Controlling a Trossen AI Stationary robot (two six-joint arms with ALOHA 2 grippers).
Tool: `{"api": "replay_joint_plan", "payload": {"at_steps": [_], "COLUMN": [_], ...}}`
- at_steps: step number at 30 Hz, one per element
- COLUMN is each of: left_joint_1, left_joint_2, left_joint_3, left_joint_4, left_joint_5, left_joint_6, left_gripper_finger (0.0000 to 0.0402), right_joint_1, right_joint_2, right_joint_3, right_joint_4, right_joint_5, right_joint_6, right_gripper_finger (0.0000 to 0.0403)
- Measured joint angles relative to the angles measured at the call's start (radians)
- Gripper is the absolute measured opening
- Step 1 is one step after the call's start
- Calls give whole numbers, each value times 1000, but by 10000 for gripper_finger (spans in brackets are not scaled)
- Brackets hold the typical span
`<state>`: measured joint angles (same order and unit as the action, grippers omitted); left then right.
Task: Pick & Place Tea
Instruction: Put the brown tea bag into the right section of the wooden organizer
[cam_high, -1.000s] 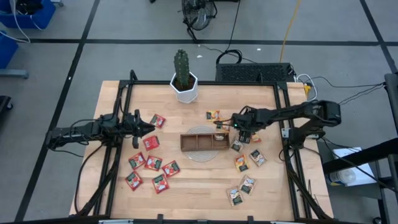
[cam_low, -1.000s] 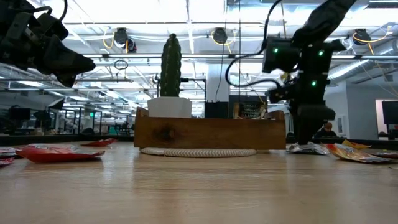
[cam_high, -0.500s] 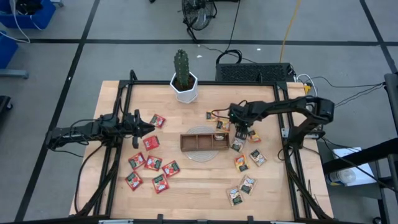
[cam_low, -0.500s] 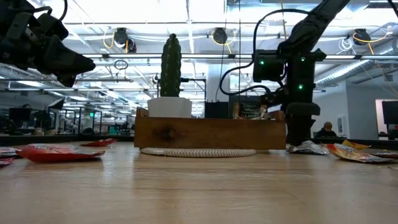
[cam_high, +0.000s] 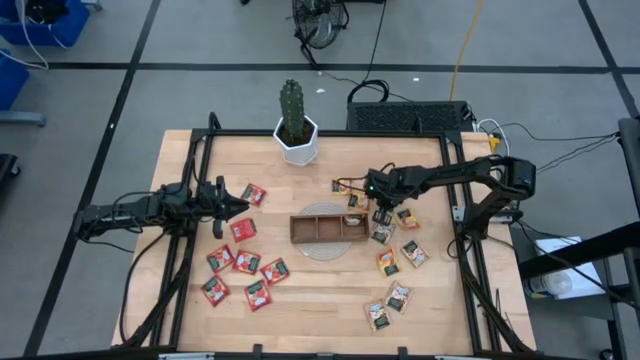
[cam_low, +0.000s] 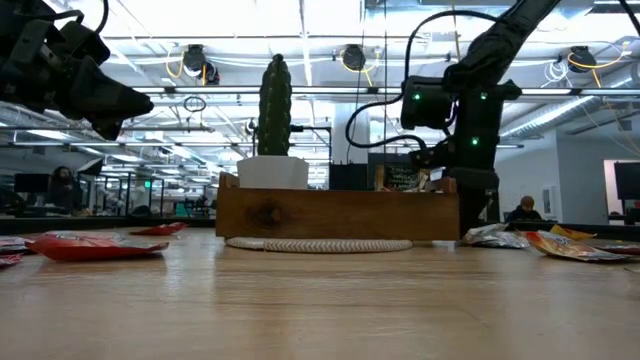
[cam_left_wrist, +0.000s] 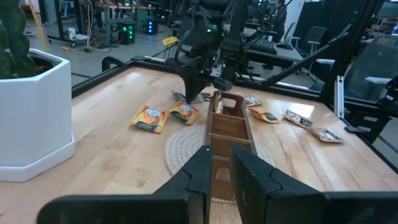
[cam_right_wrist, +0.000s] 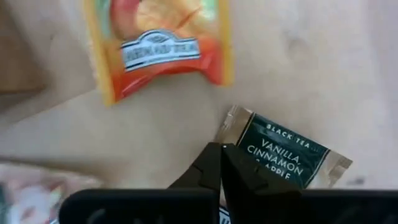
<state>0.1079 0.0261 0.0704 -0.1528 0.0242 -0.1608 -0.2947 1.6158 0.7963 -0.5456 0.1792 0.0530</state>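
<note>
A brown wooden tray sits on a round woven mat at mid-table, with one sachet standing in its right-hand compartment. Red tea sachets lie flat on the left; orange and pale ones lie on the right. My right gripper points down just beyond the tray's right end, shut at the edge of a dark green tea sachet beside an orange one. My left gripper hovers level at the table's left, fingers almost together, holding nothing. My right gripper comes from above, pointing steeply down, and its two fingertips meet on the dark green sachet's crimped side edge. One finger stands just off that edge, the other over the sachet. The sachet lies flat on the table.
A cactus in a white pot stands at the far edge, left of centre. Two more orange sachets lie beyond the tray. Black frame rails run along the table's left and right sides.
My right gripper has moved a little toward the table's left and sunk to the table beyond the tray's right end. Its fingers have come together there. The sachets and the tray lie as before.
</note>
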Motion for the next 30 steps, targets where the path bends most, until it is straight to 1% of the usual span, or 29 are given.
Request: {"api": "replay_joint_plan", "payload": {"at_steps": [2,4,6,13,16,18,19,22,26,30], "left_joint_1": [0,0,0,0,0,0,0,0,0,0], "left_joint_2": [0,0,0,0,0,0,0,0,0,0], "left_joint_3": [0,0,0,0,0,0,0,0,0,0], "left_joint_4": [0,0,0,0,0,0,0,0,0,0], "left_joint_5": [0,0,0,0,0,0,0,0,0,0], "left_joint_6": [0,0,0,0,0,0,0,0,0,0], "left_gripper_finger": [58,58,58,58,58,58,58,58,58,58], "right_joint_1": [25,50,73,113,90,44,12,-90,-194,-252], "right_joint_2": [-43,-93,-158,-355,-411,-432,-440,-441,-417,-361], "right_joint_3": [-1,-11,3,9,10,9,9,2,-47,-59], "right_joint_4": [14,-17,23,37,-50,-128,-168,-250,-239,-209], "right_joint_5": [90,165,213,261,295,306,290,164,17,-18], "right_joint_6": [-2,-8,-5,13,-21,-8,10,61,84,61], "right_gripper_finger": [1,0,0,0,10,30,44,98,180,250]}}
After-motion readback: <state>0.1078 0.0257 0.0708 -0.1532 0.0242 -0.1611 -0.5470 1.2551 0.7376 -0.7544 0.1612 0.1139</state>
